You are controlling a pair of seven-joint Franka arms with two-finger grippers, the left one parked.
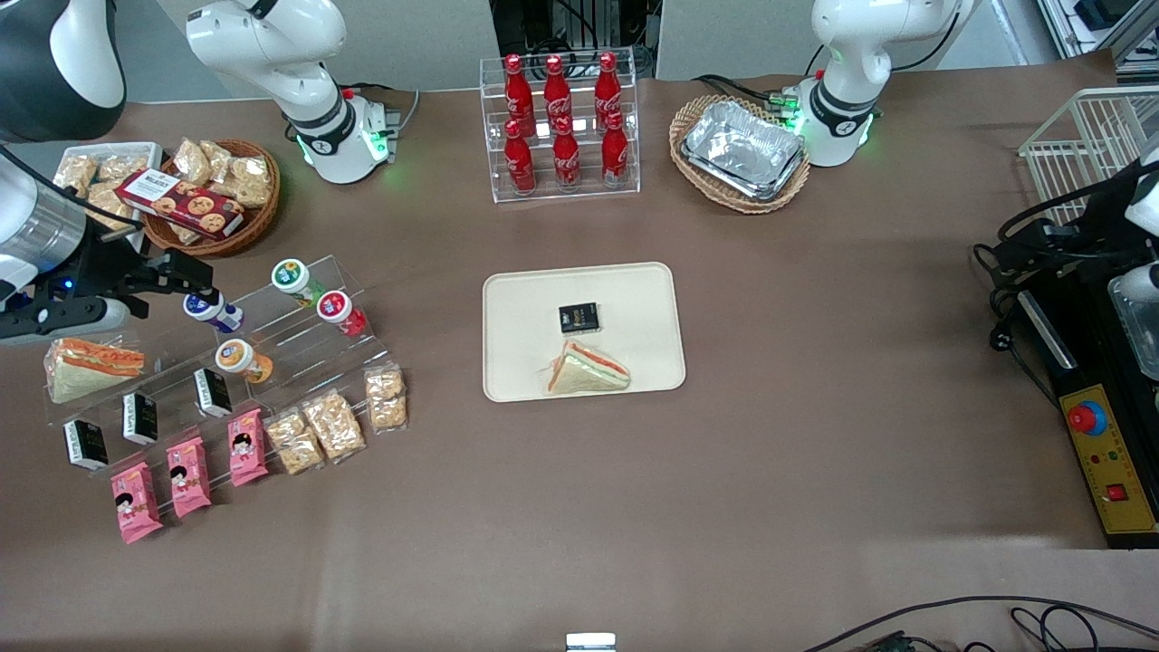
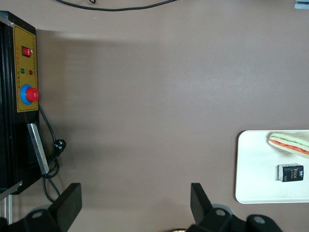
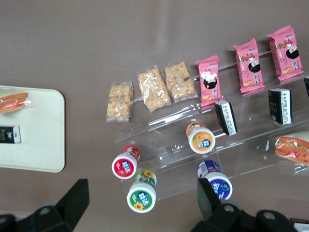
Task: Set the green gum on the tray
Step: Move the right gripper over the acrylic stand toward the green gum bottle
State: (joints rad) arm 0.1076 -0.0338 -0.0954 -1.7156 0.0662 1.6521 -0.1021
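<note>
green gum [image 1: 296, 279]: i see it lying on the top step of the clear stepped rack [image 1: 299, 340], white-and-green lid facing the front camera, just beside the red-lidded bottle [image 1: 340, 311].
green gum from the wrist: [image 3: 142, 194], between the two finger tips as i look down, not touched.
gripper [image 3: 140, 205]: i have it hanging above the rack at the working arm's end of the table, fingers spread wide, holding nothing.
blue-lidded bottle [image 1: 212, 311]: same step as the green gum, closest to the gripper body.
orange-lidded bottle [image 1: 243, 359]: one step lower, nearer the front camera.
tray [image 1: 634, 281]: flat in the middle of the table, well apart from the rack.
on the tray: a wrapped sandwich [image 1: 587, 370] near the front edge and a small black packet [image 1: 579, 317] farther from the camera.
rack's lower steps: black packets [image 1: 139, 417], pink snack bags [image 1: 188, 474], clear cracker bags [image 1: 333, 423].
</note>
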